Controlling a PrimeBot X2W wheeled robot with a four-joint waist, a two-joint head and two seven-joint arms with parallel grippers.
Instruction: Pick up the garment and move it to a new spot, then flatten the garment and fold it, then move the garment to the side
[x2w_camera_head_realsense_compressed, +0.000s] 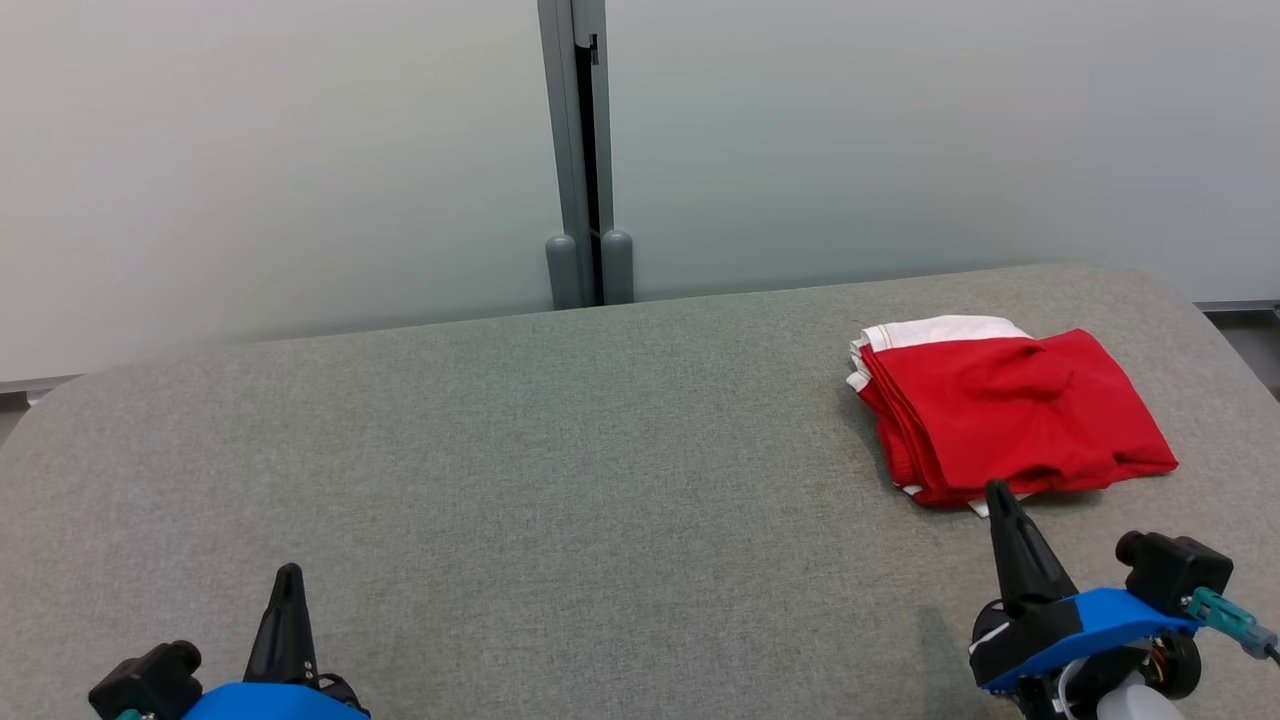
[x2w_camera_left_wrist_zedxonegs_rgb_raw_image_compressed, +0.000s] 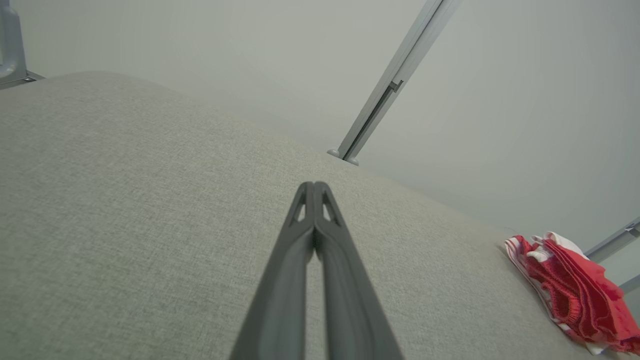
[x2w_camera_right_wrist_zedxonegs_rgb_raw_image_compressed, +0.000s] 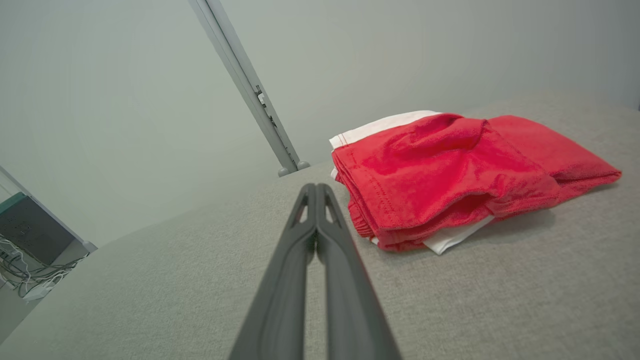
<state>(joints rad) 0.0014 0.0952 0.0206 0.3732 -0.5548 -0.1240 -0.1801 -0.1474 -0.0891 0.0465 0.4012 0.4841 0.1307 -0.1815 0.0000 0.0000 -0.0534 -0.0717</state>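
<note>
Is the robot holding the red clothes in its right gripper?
No, the red clothes lie folded on the grey table, and the right gripper is shut with nothing between its fingers.

surface: grey fabric table (x2w_camera_head_realsense_compressed: 560, 480) | on it: folded red-and-white garment (x2w_camera_head_realsense_compressed: 1010, 410)

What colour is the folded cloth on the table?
The garment is bright red with white edging, clearest in the right wrist view.

Both pinched shut and empty, fingers forward: right gripper (x2w_camera_head_realsense_compressed: 997, 492) near the garment (x2w_camera_head_realsense_compressed: 1010, 415), left gripper (x2w_camera_head_realsense_compressed: 290, 572) well apart from it.
</note>
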